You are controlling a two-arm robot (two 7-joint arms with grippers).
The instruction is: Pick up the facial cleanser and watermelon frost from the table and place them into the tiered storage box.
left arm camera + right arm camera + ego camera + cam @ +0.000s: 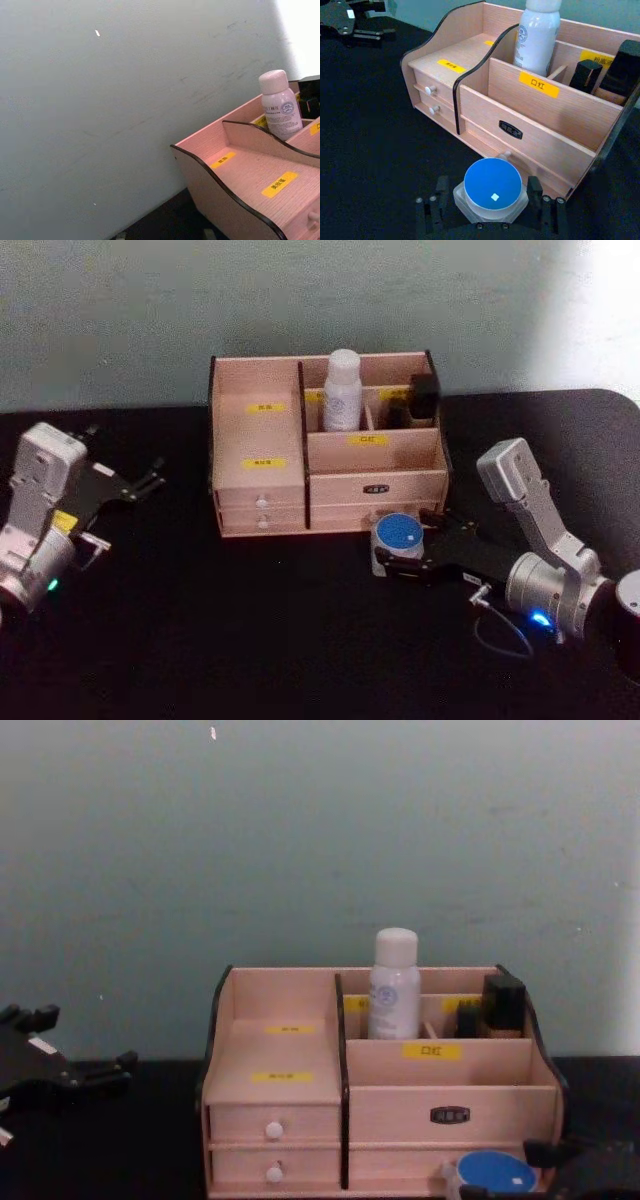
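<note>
The tiered storage box (260, 440) (540, 120) (440, 1085) stands at the back middle of the black table. A white bottle with a pale label (342, 390) (280, 107) (536, 37) stands upright in its rear compartment. A small clear jar with a round blue lid (398, 538) (492, 182) (495, 1172) sits on the table just before the box's right drawers. I cannot tell which of the two is the cleanser. My right gripper (408, 543) (492, 202) is open, its fingers close on either side of the jar. My left gripper (155, 475) rests open, left of the box.
Black cosmetic items (422, 398) (620, 70) fill the box's back right compartment. A dark round joint of my right arm shows at the table's right edge. A pale wall rises right behind the box. Bare black tabletop lies in front.
</note>
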